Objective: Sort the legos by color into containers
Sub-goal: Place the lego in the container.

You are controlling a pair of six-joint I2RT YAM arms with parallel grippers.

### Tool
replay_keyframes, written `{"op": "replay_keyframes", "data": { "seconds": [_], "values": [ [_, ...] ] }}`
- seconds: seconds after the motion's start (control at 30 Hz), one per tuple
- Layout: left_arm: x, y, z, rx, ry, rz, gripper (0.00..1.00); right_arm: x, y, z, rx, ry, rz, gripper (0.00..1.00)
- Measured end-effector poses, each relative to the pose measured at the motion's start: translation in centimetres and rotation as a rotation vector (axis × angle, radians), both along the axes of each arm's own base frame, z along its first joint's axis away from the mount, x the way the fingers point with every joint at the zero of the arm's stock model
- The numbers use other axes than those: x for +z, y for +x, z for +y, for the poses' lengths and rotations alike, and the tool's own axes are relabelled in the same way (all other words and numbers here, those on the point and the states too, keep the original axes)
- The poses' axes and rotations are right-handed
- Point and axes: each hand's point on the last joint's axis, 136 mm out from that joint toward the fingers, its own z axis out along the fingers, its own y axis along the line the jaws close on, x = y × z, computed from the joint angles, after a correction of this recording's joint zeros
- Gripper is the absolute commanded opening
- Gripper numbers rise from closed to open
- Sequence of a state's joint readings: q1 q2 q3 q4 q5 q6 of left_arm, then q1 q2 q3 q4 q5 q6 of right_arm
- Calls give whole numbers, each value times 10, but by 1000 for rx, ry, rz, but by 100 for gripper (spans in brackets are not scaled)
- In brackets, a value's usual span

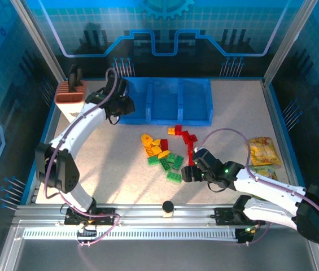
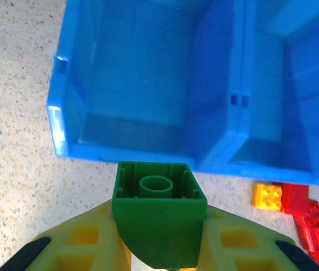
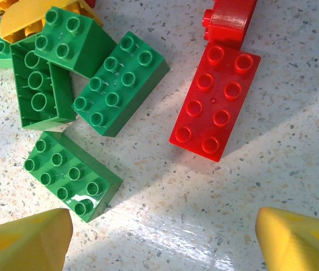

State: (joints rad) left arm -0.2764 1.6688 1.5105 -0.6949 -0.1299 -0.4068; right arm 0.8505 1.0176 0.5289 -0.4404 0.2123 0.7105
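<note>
The containers are a translucent blue tray of three joined bins [image 1: 165,119] at the back of the table, seen close in the left wrist view [image 2: 215,84]. My left gripper [image 1: 123,105] hovers at the tray's left end, shut on a green lego [image 2: 159,220] held just in front of the leftmost bin. Loose legos [image 1: 165,151] in red, green and yellow-orange lie in a pile mid-table. My right gripper [image 1: 188,173] hangs open at the pile's near right side; its fingers [image 3: 23,243] bracket bare tabletop below a red brick [image 3: 215,101] and a green brick [image 3: 71,175].
Two snack packets [image 1: 262,151] lie at the right edge. A brown-and-white block with black handles [image 1: 71,93] stands at the back left, beside the left arm. A small black-topped cylinder [image 1: 167,209] sits on the front rail.
</note>
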Motion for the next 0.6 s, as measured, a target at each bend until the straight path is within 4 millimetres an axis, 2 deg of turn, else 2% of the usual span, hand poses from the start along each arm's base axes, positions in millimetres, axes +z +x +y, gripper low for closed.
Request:
{"op": "replay_keyframes", "data": {
  "seconds": [0.2,0.33,0.47,0.6],
  "values": [
    [-13,35,5,11,14,25,24,0,-2,2,8,8,9,83],
    [-32,54,2,9,18,59,24,0,-5,5,22,6,10,84],
    [-57,64,-1,8,30,110,25,-2,-7,2,22,-4,16,83],
    [-78,65,-1,9,41,157,28,-2,-9,0,19,-10,23,83]
  ]
}}
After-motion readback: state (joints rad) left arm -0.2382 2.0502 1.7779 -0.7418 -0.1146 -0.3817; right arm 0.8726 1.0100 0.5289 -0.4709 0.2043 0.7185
